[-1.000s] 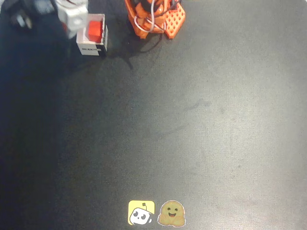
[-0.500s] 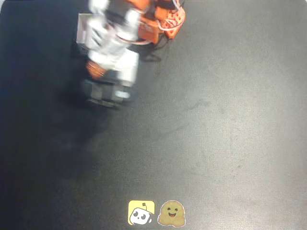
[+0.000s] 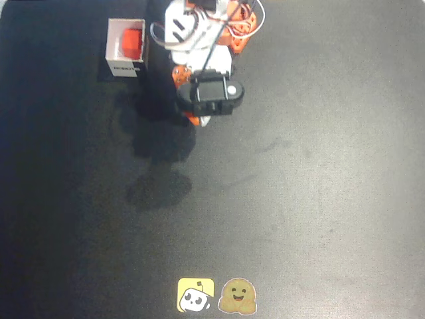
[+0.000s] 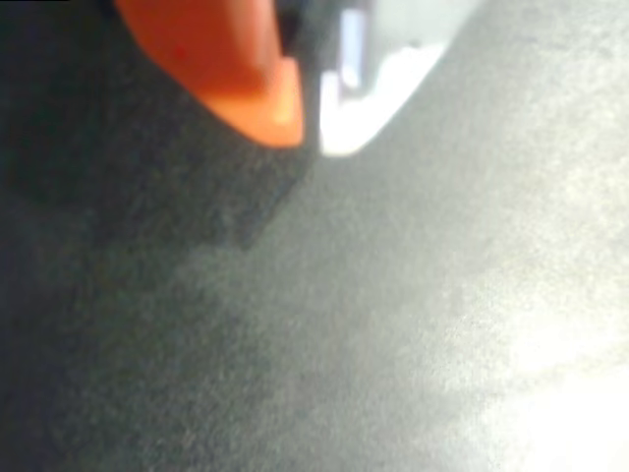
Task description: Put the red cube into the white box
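Red cube (image 3: 132, 42) sits inside white box (image 3: 126, 48), well apart to the left of gripper (image 4: 310, 133), whose fingers are pressed together, empty. Black mat (image 3: 299, 186); two stickers (image 3: 216, 295) near bottom edge.

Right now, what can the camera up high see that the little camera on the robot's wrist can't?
The overhead view alone shows the small bright red cube sitting inside the small square white box, plus two cartoon stickers near the bottom edge. The wrist view alone shows the gripper up close, its orange and white fingertips together with nothing between them. Both views share the dark table.
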Robot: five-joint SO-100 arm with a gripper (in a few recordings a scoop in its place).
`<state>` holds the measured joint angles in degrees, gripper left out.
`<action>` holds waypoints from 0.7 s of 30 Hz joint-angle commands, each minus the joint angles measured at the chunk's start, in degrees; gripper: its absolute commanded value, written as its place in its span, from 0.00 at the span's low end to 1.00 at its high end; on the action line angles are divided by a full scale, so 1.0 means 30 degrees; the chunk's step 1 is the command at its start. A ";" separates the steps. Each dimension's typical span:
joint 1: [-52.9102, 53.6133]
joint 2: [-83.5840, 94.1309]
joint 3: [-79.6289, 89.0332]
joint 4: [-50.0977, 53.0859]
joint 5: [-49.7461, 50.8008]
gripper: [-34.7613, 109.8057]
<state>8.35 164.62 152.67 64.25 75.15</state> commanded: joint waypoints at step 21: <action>-0.0762 0.6152 0.5537 0.4131 0.3896 0.24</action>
<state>6.06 182.90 169.45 76.29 86.48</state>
